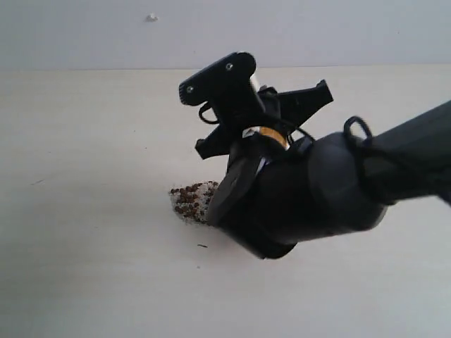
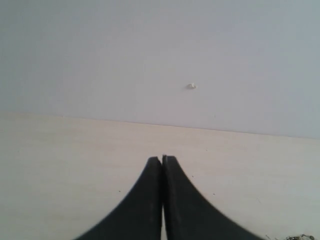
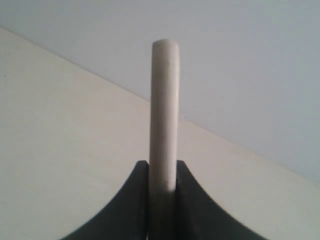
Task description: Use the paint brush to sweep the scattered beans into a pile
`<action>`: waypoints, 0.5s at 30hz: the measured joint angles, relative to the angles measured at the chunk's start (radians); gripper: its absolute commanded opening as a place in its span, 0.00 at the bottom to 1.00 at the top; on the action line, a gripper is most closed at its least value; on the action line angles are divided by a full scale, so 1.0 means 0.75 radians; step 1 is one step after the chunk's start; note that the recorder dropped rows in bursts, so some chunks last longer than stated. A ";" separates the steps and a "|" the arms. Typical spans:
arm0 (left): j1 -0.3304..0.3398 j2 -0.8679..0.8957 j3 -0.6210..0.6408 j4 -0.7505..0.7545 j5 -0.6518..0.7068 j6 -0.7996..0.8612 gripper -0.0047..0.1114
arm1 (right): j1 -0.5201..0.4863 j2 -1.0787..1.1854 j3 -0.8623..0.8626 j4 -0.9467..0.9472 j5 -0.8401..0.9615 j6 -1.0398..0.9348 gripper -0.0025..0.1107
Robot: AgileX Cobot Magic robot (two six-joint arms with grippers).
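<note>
The beans lie gathered with white grains in one speckled pile [image 1: 190, 201] on the pale table [image 1: 84, 141], just left of my right arm's black wrist [image 1: 282, 204], which hides the pile's right side. In the right wrist view my right gripper [image 3: 162, 166] is shut on the paint brush [image 3: 165, 100]; its pale wooden handle sticks out edge-on past the fingertips. The ferrule and bristles are hidden. My left gripper [image 2: 162, 159] is shut with nothing in it, over bare table. A few beans [image 2: 300, 237] show at that view's corner.
A plain grey wall [image 1: 317, 28] runs along the table's far edge, with a small white bump [image 1: 151, 17] on it. A tiny dark speck [image 1: 203, 246] lies in front of the pile.
</note>
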 measured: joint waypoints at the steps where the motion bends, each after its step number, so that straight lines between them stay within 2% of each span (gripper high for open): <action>1: 0.000 0.000 0.000 0.000 0.000 0.000 0.04 | 0.023 0.017 0.000 0.008 -0.017 0.020 0.02; 6: 0.000 0.000 0.000 0.000 0.000 0.000 0.04 | 0.100 0.118 -0.003 0.021 -0.047 0.095 0.02; 15: 0.000 0.000 0.000 0.000 0.000 0.000 0.04 | 0.103 0.220 -0.127 0.027 -0.022 0.158 0.02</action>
